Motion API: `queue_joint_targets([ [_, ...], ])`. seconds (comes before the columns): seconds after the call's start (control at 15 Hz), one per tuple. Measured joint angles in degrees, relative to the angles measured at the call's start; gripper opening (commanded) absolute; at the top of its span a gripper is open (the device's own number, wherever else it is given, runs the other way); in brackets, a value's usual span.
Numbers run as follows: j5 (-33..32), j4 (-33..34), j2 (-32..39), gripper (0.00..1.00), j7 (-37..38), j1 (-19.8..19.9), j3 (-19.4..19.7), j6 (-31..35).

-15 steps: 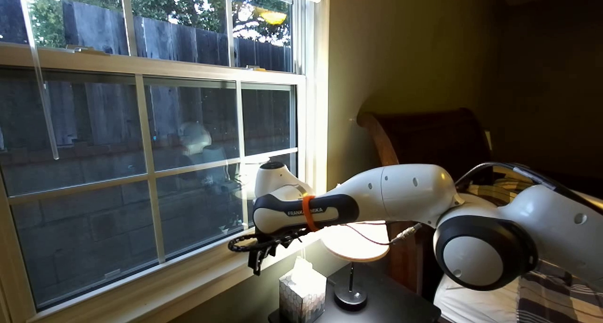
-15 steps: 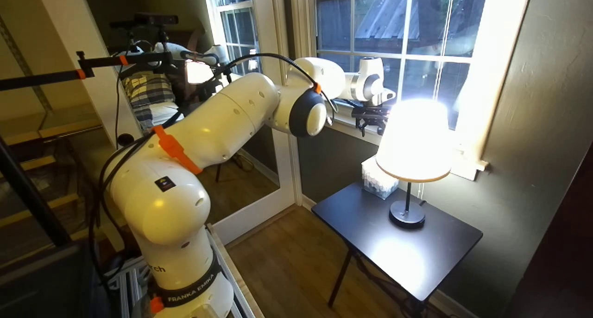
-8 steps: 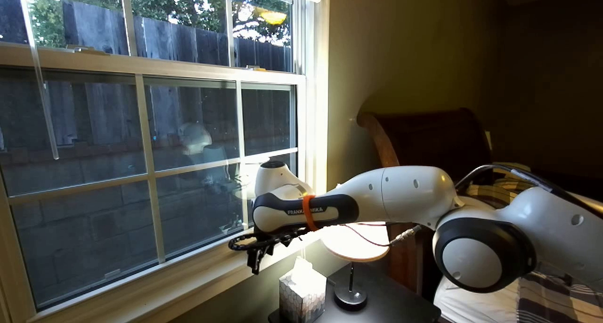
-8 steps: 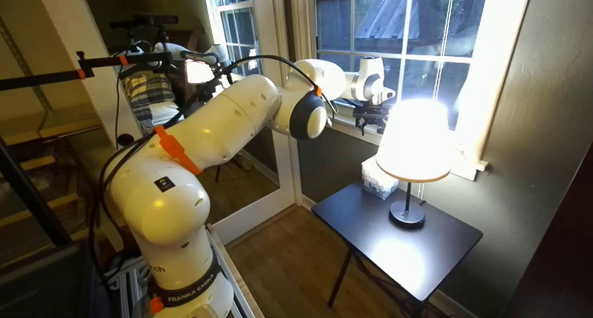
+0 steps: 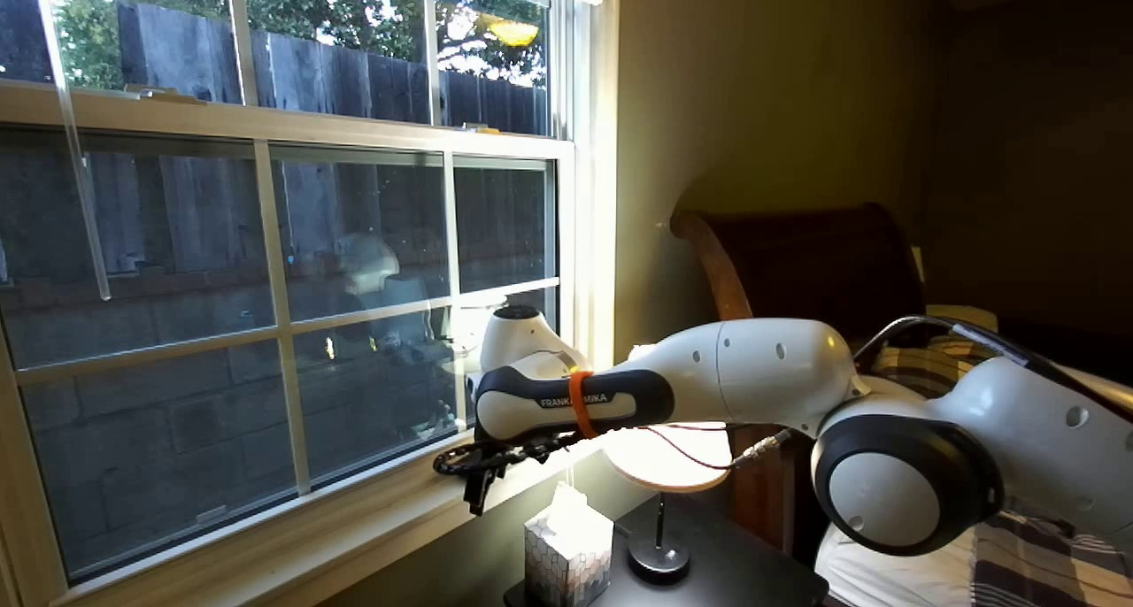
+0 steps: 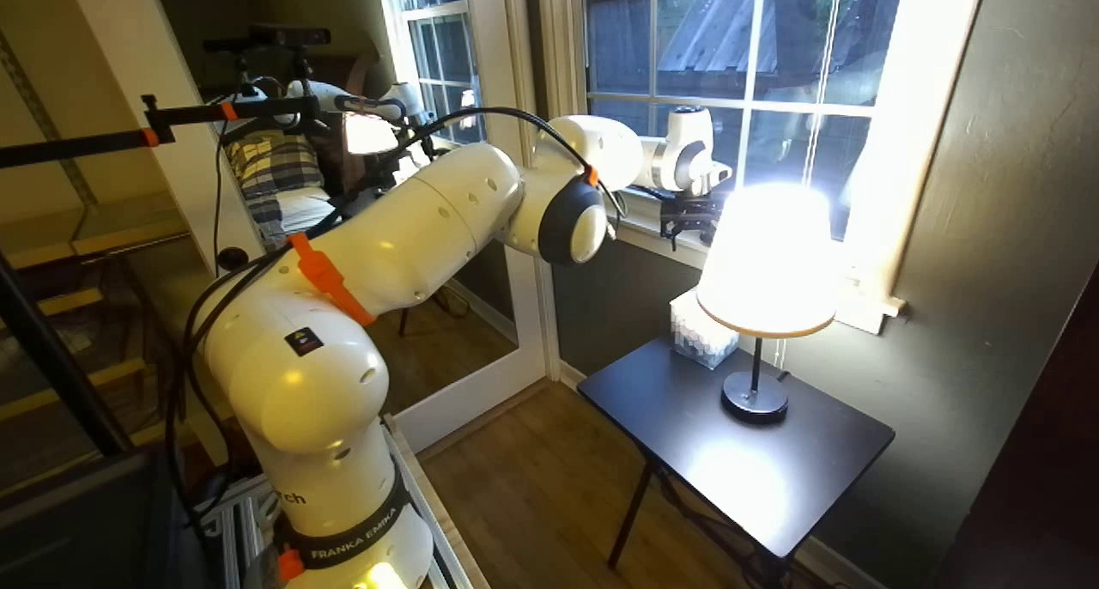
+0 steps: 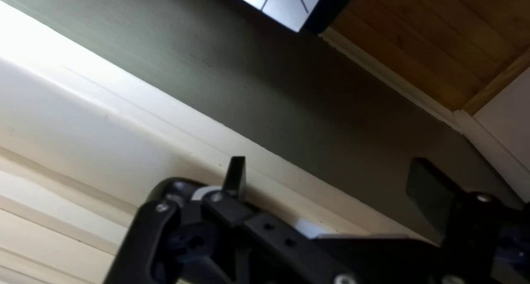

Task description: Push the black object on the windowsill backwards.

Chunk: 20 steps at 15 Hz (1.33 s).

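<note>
My gripper (image 7: 329, 166) is open in the wrist view, its two fingers wide apart with nothing seen between them. It is over the cream-white windowsill (image 7: 124, 122); one finger is over the ledge and the other shows against the wall beyond its edge. In an exterior view the black gripper (image 5: 480, 487) hangs low at the front part of the sill (image 5: 265, 545). It also shows in an exterior view (image 6: 687, 220), partly behind the lamp shade. I cannot pick out the black object; it is hidden by or blends with the dark gripper.
A patterned tissue box (image 5: 568, 549) and a lit lamp (image 6: 767, 263) stand on a dark table (image 6: 670, 422) just below the sill. The box's corner shows in the wrist view (image 7: 285, 6). The window glass (image 5: 354, 386) is behind the sill. A mirrored door (image 6: 446, 340) stands near the arm.
The arm's elbow and forearm have sunk a little. The gripper has turned slightly, so its fingers overlap more in an exterior view. The lamp and tissue box have not moved.
</note>
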<state>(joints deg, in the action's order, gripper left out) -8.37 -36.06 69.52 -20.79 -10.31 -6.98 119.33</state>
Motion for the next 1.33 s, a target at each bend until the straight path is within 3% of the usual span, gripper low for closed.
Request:
queue_joint_targets([
  [0.6,0.2,0.1,0.5,1.0,-1.8,0.6,-1.7,-0.3],
  [0.87,0.3,0.1,0.4,1.0,-1.3,0.1,-2.5,-4.4],
  [1.33,0.0,0.1,-0.9,1.0,11.4,-3.1,-1.3,-14.8],
])
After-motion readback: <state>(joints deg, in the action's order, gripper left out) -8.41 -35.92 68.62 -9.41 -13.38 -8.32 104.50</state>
